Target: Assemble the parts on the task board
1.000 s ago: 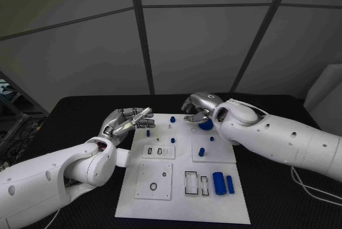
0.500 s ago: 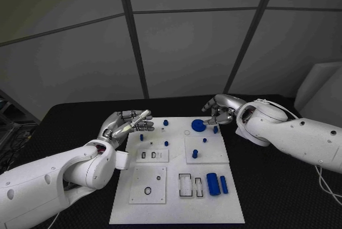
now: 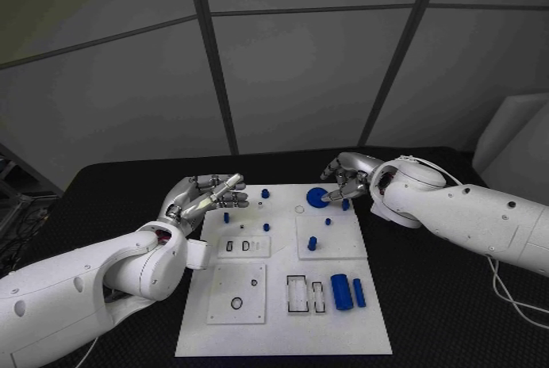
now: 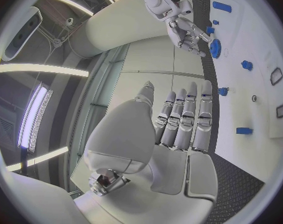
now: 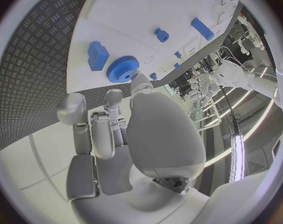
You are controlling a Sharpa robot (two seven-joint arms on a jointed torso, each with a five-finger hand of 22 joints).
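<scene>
The white task board (image 3: 258, 320) lies in the middle of the black table. A blue gear (image 3: 317, 197) lies flat near its far right corner, also seen as the gear (image 5: 123, 68) and the gear (image 4: 216, 47). My right hand (image 3: 349, 178) hovers just right of the gear with its fingers apart and nothing in them; one fingertip (image 5: 140, 79) is close to the gear's edge. My left hand (image 3: 209, 195) is raised over the board's far left edge, fingers (image 4: 185, 114) straight and side by side, holding nothing. Several small blue pegs (image 3: 266, 227) stand in the board.
A thick blue cylinder (image 3: 341, 291) and a thinner blue bar (image 3: 359, 293) lie on the board's near right part, beside rectangular slots (image 3: 297, 293). A blue block (image 5: 98, 56) stands beside the gear. Black table (image 3: 446, 320) surrounds the board.
The camera has shifted. My right hand, which covered the gear a second ago, has drawn back to the right, leaving the gear lying on the board. The left hand keeps its pose.
</scene>
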